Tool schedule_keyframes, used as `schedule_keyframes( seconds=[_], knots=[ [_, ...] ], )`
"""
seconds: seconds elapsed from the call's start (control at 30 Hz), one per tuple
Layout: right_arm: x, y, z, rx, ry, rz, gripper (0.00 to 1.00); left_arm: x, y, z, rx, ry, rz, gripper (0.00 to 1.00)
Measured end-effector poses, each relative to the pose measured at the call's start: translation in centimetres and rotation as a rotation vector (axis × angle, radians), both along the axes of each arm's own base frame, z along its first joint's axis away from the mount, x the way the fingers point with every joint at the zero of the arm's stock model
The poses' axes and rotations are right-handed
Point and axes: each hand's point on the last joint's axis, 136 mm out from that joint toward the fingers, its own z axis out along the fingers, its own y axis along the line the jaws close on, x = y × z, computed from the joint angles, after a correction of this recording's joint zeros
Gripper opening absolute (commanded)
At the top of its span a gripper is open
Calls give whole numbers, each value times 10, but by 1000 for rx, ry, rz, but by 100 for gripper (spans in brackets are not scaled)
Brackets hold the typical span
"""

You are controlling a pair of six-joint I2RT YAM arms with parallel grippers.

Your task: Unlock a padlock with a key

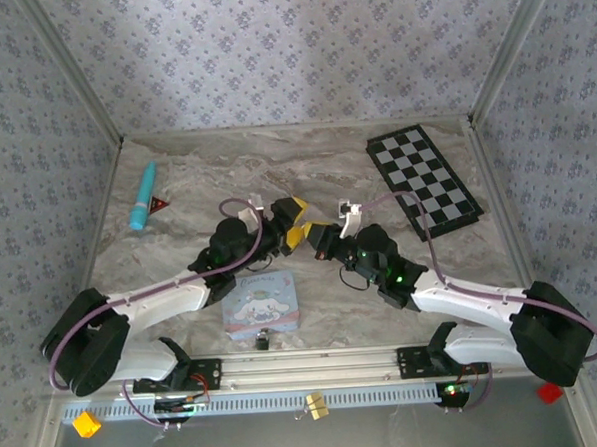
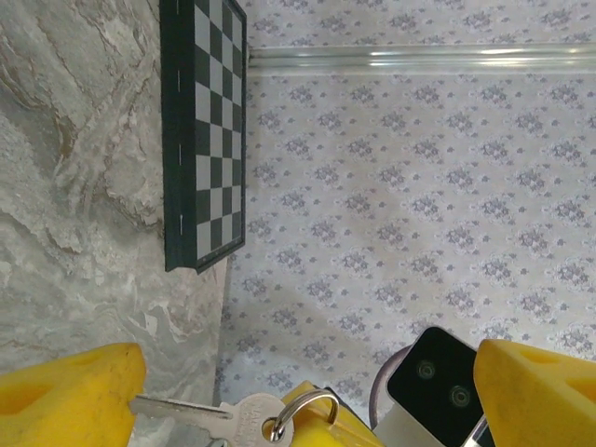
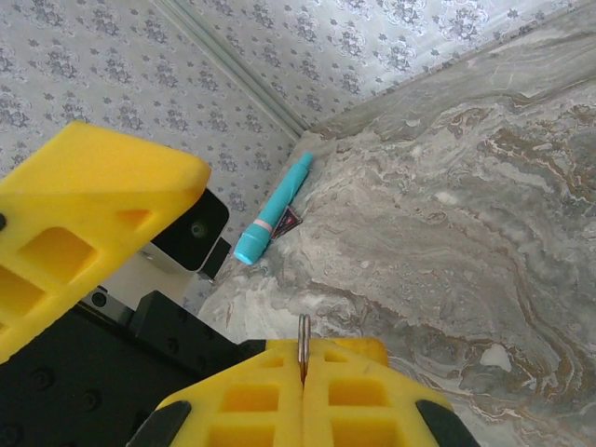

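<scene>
In the top view both arms meet above the middle of the table. My right gripper [image 3: 303, 365] is shut on the split ring of a silver key [image 2: 216, 414], and the ring [image 3: 303, 340] shows as a thin metal edge between its yellow fingers. My left gripper [image 2: 309, 396] is open, one yellow finger [image 2: 70, 396] on each side of the key, with the blade pointing at the left one. The tiny black padlock [image 1: 261, 337] lies on the table at the near edge of the cartoon tin, away from both grippers [image 1: 309, 229].
The pale blue cartoon tin [image 1: 262, 299] lies near the front, under the left arm. A teal pen [image 1: 144, 195] and a small red-and-black triangle [image 1: 160, 203] lie at the back left. A chequered board [image 1: 421, 179] lies at the back right. Patterned walls enclose the table.
</scene>
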Motion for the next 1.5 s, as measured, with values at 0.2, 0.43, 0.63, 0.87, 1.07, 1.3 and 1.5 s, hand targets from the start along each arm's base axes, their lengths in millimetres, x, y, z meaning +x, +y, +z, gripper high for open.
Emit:
schedule_keyframes(
  seconds=[0.2,0.43,0.63,0.87,1.07,1.3,1.5],
  knots=[
    [-2,1,-5,-12,9,5,0,0,3,-2,11,-2,6,81],
    [-4,2,-6,-15,12,12,0,1,6,-5,22,-2,14,73],
    [-6,3,-7,-22,10,18,0,3,7,-5,23,-1,20,70],
    [-7,5,-7,-34,-2,27,0,4,10,-4,25,-4,27,65],
    [-10,9,-11,-61,-15,45,0,3,11,-3,29,-10,28,63],
    [-12,11,-12,-78,-27,54,0,3,11,-3,31,-9,28,57],
    [-12,11,-12,-83,-32,55,0,4,11,-4,38,-10,28,50]
  ],
)
